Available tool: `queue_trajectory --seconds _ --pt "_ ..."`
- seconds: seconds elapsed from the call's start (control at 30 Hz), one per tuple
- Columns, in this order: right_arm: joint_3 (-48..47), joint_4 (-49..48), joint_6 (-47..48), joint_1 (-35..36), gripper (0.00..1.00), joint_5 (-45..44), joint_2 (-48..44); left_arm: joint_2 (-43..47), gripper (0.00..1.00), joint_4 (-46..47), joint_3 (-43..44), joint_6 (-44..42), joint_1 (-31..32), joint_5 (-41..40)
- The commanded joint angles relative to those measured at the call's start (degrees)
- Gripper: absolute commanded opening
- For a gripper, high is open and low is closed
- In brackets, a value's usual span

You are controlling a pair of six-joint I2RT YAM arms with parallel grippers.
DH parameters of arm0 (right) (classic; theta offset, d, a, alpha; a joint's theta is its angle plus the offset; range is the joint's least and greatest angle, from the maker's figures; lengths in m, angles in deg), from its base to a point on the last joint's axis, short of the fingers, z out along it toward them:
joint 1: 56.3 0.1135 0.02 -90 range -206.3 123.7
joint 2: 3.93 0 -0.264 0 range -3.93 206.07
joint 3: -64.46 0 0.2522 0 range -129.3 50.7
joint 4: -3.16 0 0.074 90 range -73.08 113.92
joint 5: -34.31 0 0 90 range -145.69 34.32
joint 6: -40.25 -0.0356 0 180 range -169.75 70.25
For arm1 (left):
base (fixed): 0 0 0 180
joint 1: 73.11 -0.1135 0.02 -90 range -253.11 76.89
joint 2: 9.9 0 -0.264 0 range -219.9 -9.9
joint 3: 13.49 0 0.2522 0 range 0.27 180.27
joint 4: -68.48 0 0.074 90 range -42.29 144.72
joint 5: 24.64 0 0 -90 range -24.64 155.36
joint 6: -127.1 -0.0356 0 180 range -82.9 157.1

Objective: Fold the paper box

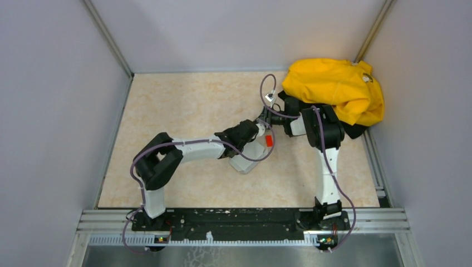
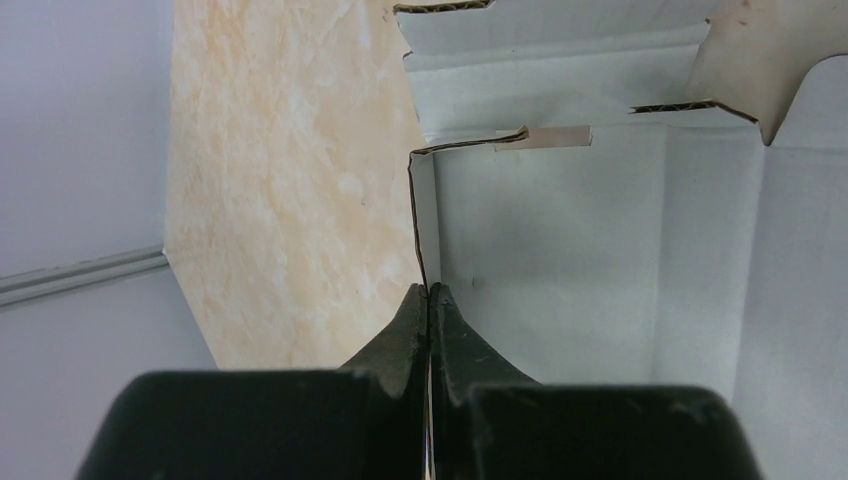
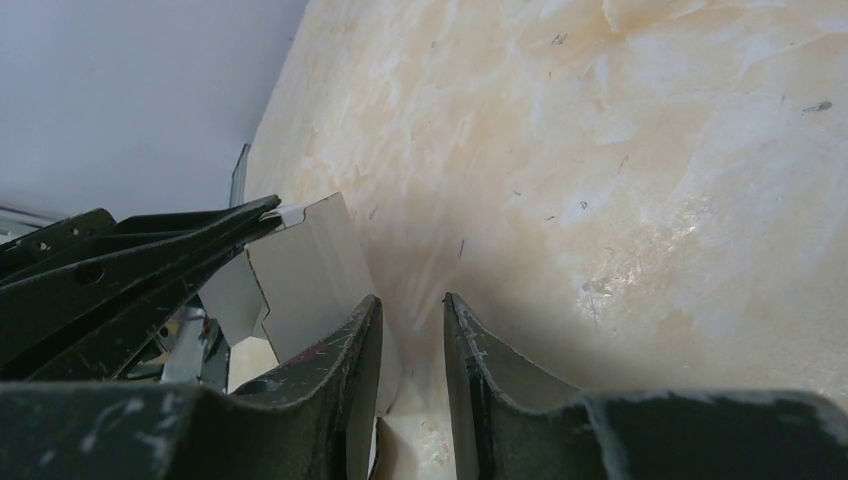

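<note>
The paper box (image 1: 249,157) lies part-folded near the middle of the marbled table (image 1: 183,105), between the two arms. The left gripper (image 1: 257,131) reaches it from the left, the right gripper (image 1: 274,122) from the far right.

The top view gives only a pale patch half under the left wrist. The left wrist view shows what it cannot: the box (image 2: 560,240) open, its white inside walls, creases and corrugated cut edges bare. The left gripper (image 2: 428,300) is pinched tight on the upper edge of one upright wall.

The right wrist view shows a stepped flap of the box (image 3: 300,275) standing up. The left arm's dark fingers (image 3: 150,260) come in from the left onto it. The right gripper (image 3: 412,305) stands just right of that flap, its jaws partly apart with an edge of the card and table showing between them. Whether its left finger touches the card cannot be told.

A small red piece (image 1: 269,141) sits by the box in the top view; what it rests on is unclear. A yellow garment (image 1: 339,89) is heaped in the far right corner.
</note>
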Motion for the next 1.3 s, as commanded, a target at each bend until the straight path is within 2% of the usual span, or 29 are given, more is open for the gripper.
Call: queue_trajectory --seconds 0.0,0.3,0.57,0.93,1.1,1.27 --pt "0.45 0.91 3.15 -0.34 0.29 0.54 -3.73 0.76 0.00 0.77 -1.25 2.14 -1.56 2.04" --pt "0.73 3.30 4.48 -0.34 0.29 -0.52 -4.90 3.57 0.00 1.64 -2.33 1.74 -4.59 1.43" --pt "-0.02 1.49 2.40 -0.22 0.29 -2.30 -4.45 5.20 0.00 0.80 0.44 -3.89 -5.56 -6.09" --pt "-0.84 -1.35 -0.64 -0.20 0.29 -3.97 -4.45 1.60 0.00 5.65 -0.93 -11.74 -2.08 -19.10" --pt "-2.10 -3.35 -2.18 -0.23 0.29 -3.62 -3.23 -0.20 0.00 7.86 -2.31 -11.33 0.23 -20.04" --pt "-6.28 -9.28 -6.75 -0.17 0.30 -1.01 0.08 -0.68 0.00 7.37 -4.13 -7.97 0.69 -18.06"
